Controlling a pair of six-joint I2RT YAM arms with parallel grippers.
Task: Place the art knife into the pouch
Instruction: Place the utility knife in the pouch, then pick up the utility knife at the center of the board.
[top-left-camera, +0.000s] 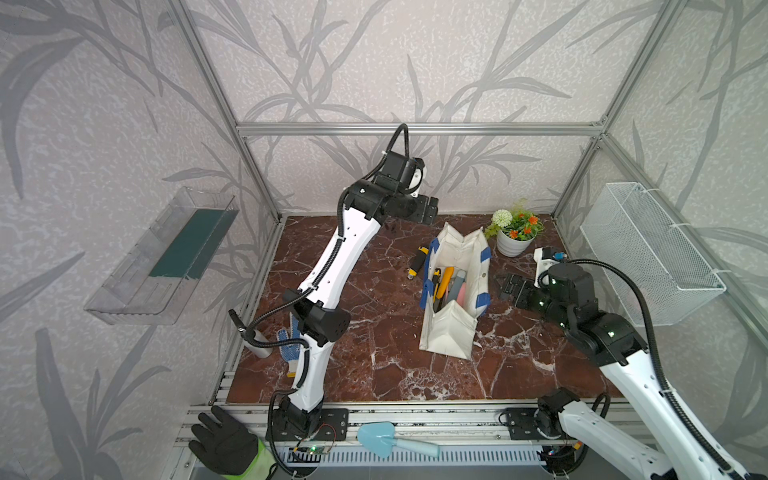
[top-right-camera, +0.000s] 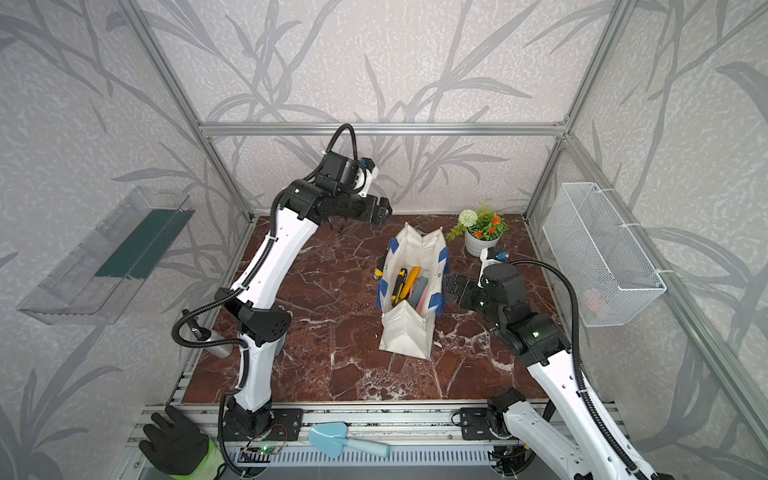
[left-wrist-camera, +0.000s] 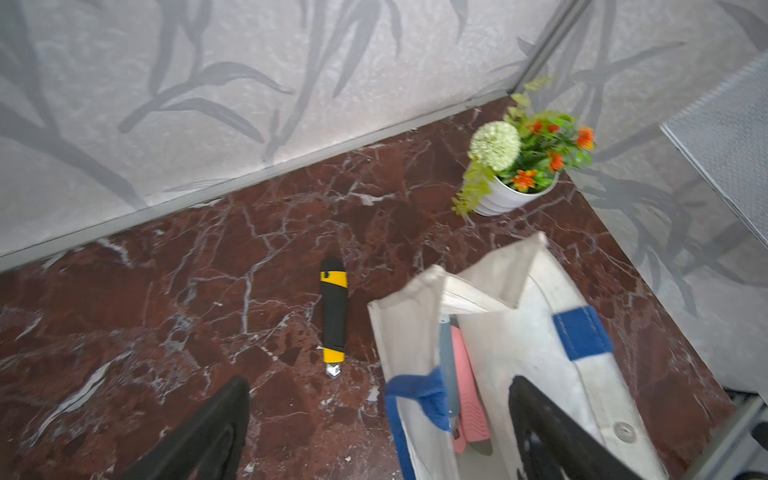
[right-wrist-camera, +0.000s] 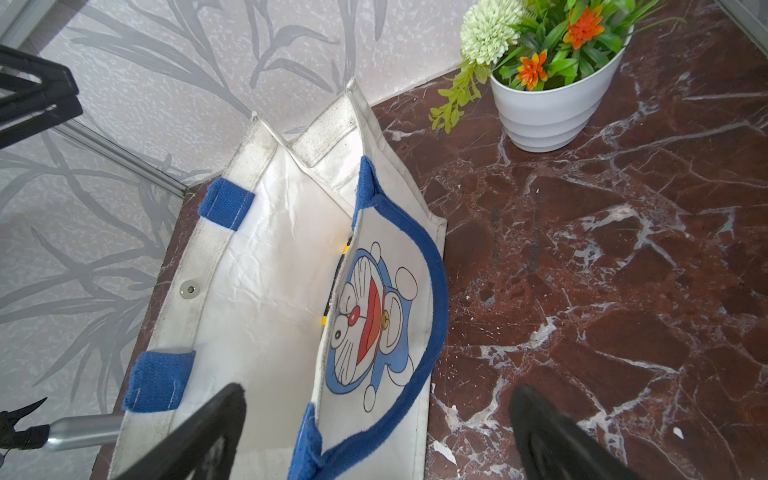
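The white pouch (top-left-camera: 449, 332) (top-right-camera: 405, 332) (left-wrist-camera: 519, 340) (right-wrist-camera: 257, 291) stands open on the marble table, its cat print facing right. Inside it, in both top views, lies a yellow and black art knife (top-left-camera: 436, 286) (top-right-camera: 400, 284) beside orange, grey and pink items. Another black and yellow knife (top-left-camera: 417, 262) (left-wrist-camera: 333, 318) lies on the table just left of the pouch. My left gripper (top-left-camera: 432, 210) (top-right-camera: 384, 212) (left-wrist-camera: 378, 384) hangs open and empty, high above the pouch's far end. My right gripper (top-left-camera: 509, 286) (top-right-camera: 451, 286) (right-wrist-camera: 378, 390) is open, held above the table to the right of the pouch.
A white flower pot (top-left-camera: 513, 243) stands behind the pouch at the back right. A wire mesh basket (top-left-camera: 648, 249) hangs on the right wall, a clear shelf (top-left-camera: 162, 257) on the left. A dotted glove (top-left-camera: 289, 345) and a grey cylinder (top-left-camera: 259, 347) lie by the left arm.
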